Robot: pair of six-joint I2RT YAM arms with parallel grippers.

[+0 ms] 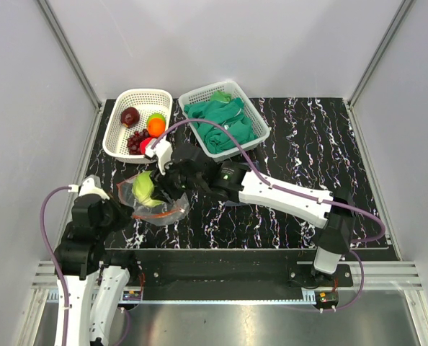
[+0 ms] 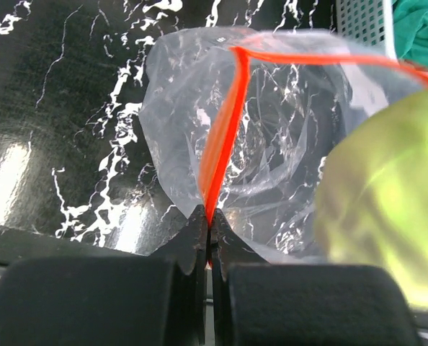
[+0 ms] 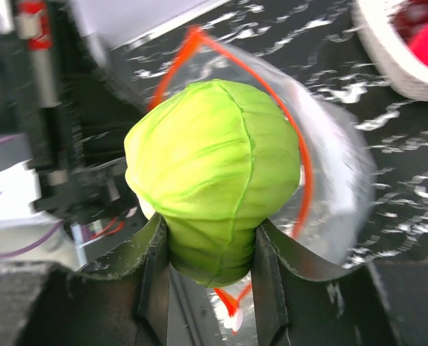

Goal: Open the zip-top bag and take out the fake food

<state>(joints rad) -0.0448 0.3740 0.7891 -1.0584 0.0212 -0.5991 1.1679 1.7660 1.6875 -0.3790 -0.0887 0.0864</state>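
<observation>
Pale green cabbage point(image 3: 214, 173) sits pinched between jaws of right gripper point(image 3: 211, 238).

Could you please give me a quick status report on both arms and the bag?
Left end effector shut on zip-top bag at its orange strip. Right end effector shut on cabbage at open bag mouth. Nothing in the way.

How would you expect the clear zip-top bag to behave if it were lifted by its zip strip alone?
Probably floppy: the zip-top bag is thin, creased film hanging off the zip strip that the left tool pinches. Likely very light, so it may drag along with the cabbage in the right tool.
</observation>
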